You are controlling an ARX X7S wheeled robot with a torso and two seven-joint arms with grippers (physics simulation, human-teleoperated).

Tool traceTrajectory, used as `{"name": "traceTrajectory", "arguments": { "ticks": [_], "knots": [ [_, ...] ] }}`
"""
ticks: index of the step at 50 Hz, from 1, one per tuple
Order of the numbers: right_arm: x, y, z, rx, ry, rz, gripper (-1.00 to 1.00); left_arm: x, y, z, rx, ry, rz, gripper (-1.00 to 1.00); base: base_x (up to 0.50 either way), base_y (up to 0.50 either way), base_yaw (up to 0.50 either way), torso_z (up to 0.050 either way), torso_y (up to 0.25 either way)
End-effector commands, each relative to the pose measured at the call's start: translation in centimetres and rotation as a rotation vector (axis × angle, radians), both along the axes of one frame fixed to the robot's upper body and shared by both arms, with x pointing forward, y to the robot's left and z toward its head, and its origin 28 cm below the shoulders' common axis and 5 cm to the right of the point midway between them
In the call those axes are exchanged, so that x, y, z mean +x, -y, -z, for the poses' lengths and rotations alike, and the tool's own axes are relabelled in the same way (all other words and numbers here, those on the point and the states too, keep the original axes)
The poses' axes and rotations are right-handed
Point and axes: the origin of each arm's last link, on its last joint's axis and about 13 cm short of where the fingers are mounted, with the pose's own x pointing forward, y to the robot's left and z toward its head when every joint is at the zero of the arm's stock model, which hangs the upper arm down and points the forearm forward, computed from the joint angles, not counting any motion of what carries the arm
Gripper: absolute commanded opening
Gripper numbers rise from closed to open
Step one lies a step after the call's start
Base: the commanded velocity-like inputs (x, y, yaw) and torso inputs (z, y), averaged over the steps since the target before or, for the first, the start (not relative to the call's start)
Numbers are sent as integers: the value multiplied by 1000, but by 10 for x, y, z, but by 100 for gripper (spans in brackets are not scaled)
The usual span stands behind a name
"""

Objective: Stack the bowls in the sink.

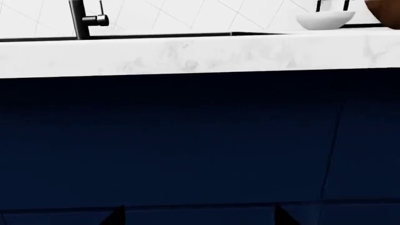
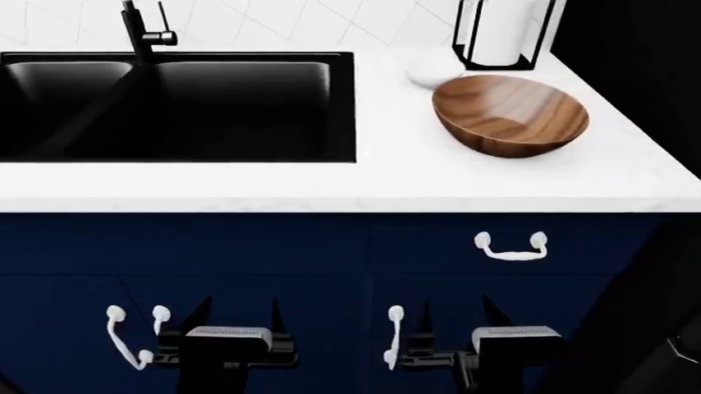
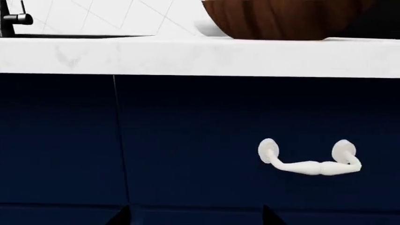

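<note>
The large brown wooden bowl point(image 2: 510, 115) sits on the white counter to the right of the black double-basin sink point(image 2: 341, 107). The small glossy white bowl point(image 2: 432, 71) sits just behind it, near the back wall. Both bowls are outside the sink. My left gripper point(image 2: 235, 316) and right gripper point(image 2: 458, 312) hang open and empty, low in front of the navy cabinet, well below the counter edge. The left wrist view shows the white bowl point(image 1: 325, 19) and the open left gripper point(image 1: 198, 216). The right wrist view shows the wooden bowl point(image 3: 281, 18) and the open right gripper point(image 3: 195, 216).
A slim black faucet point(image 2: 140, 33) stands behind the sink. A white paper-towel roll in a black stand point(image 2: 501, 33) stands at the back right. White handles point(image 2: 510, 246) stick out of the navy cabinet fronts. The counter's front edge point(image 1: 187, 56) overhangs above both grippers.
</note>
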Motion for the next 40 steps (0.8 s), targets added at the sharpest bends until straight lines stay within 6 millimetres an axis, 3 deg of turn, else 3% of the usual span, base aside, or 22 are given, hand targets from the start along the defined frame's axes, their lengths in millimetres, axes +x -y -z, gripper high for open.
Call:
{"name": "traceTrajectory", "arguments": {
  "ticks": [1,18,32,36,40],
  "knots": [
    [0,0,1,-3,-3,-3,100,0,0,0,0,-3,2,100,0,-500,0,0,0],
    [-1,-1,-1,-14,-7,-2,100,0,0,-1,3,-7,5,100,0,-467,0,0,0],
    [1,0,-1,-40,-11,1,100,1,1,-1,0,-17,6,100,0,-44,0,0,0],
    [-3,0,-33,-60,10,-32,100,-1,-1,-24,-14,-14,14,100,0,0,0,0,0],
    [-16,10,-93,-111,102,-15,100,-8,-8,-75,18,-7,17,100,0,0,0,0,0]
  ]
}}
